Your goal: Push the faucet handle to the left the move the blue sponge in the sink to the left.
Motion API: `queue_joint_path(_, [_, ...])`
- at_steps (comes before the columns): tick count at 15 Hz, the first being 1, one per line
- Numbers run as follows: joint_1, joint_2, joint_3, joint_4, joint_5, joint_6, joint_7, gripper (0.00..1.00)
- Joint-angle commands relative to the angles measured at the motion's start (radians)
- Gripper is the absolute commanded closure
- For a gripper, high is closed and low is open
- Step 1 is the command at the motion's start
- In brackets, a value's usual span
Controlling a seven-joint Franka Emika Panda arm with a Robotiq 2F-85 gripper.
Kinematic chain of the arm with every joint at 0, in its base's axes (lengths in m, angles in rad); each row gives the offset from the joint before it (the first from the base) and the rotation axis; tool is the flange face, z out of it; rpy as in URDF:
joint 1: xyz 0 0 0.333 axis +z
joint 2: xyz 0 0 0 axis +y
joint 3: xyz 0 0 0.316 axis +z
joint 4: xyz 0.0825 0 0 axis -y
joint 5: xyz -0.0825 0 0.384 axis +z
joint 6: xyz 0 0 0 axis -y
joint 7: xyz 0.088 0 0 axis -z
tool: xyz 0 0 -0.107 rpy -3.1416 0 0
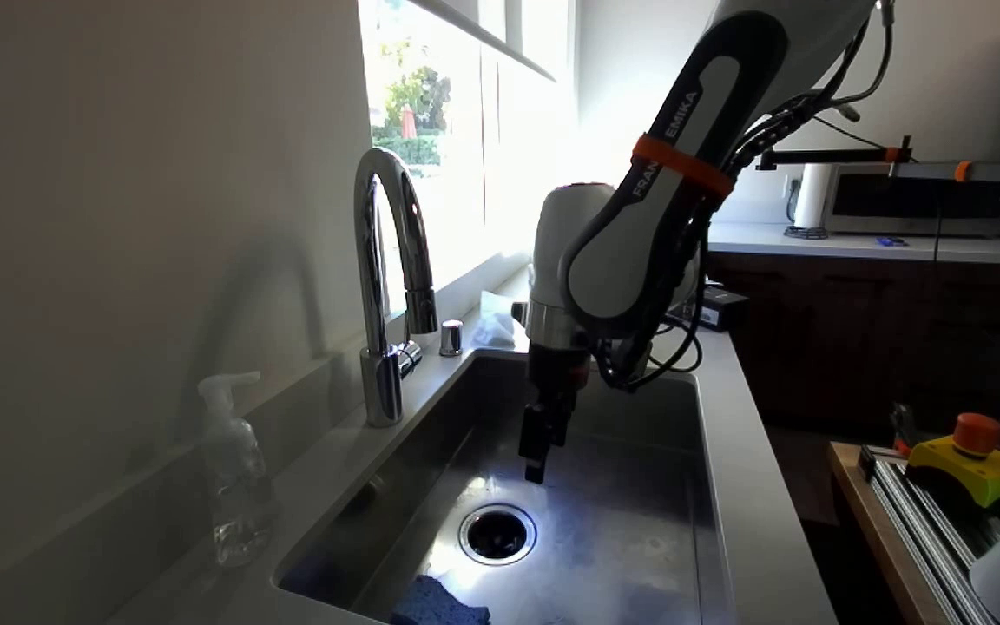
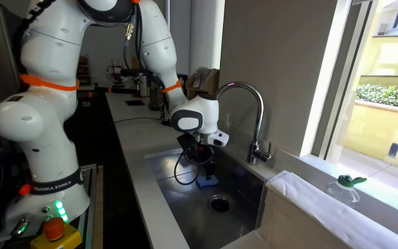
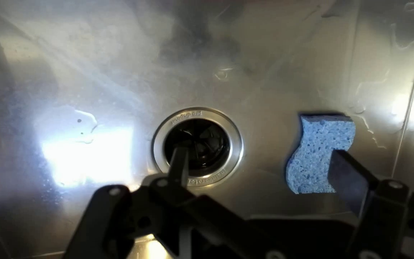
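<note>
Gripper [image 3: 260,154], qty 1: spread wide, nothing held. Blue sponge [image 3: 314,154], qty 1: flat on sink [image 1: 630,512] floor, apart from drain [image 3: 199,138]; shift left prob. not yet done. Faucet [image 1: 370,269], qty 1: handle [image 2: 263,156] push done or not, can't tell. Wrist view: jaw gap + most of sponge, no faucet. Both exterior views: faucet incl.; sponge cut by frame edge in an exterior view [image 1: 437,605].

The arm [image 2: 52,62] I drive is glossy white, with rounded dark-rimmed panels [image 2: 187,121], orange bands [image 1: 682,166] and black cables [image 1: 760,136]. In an exterior view I read FRANKA EMIKA on its black base collar [image 2: 54,185], above green lights [image 2: 61,211]. My hand [image 3: 259,156] is black, angular, dotted with pale screw heads [image 3: 395,184].
</note>
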Motion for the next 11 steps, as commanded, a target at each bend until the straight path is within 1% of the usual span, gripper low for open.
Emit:
queue_joint_path(1, [0.027, -0.084, -0.040, -0.064, -0.026, -0.039, -0.034, 0.00])
queue_joint_path(4, [0.017, -0.125, -0.023, -0.093, 0.021, -0.056, -0.109, 0.00])
queue_joint_path(6, [0.010, -0.155, -0.003, -0.116, 0.074, -0.064, -0.176, 0.00])
queue_joint_path(7, [0.034, -0.097, -0.038, -0.071, 0.034, -0.035, -0.119, 0.00])
queue_joint_path(11, [0.038, -0.127, -0.033, -0.095, 0.061, -0.035, -0.157, 0.00])
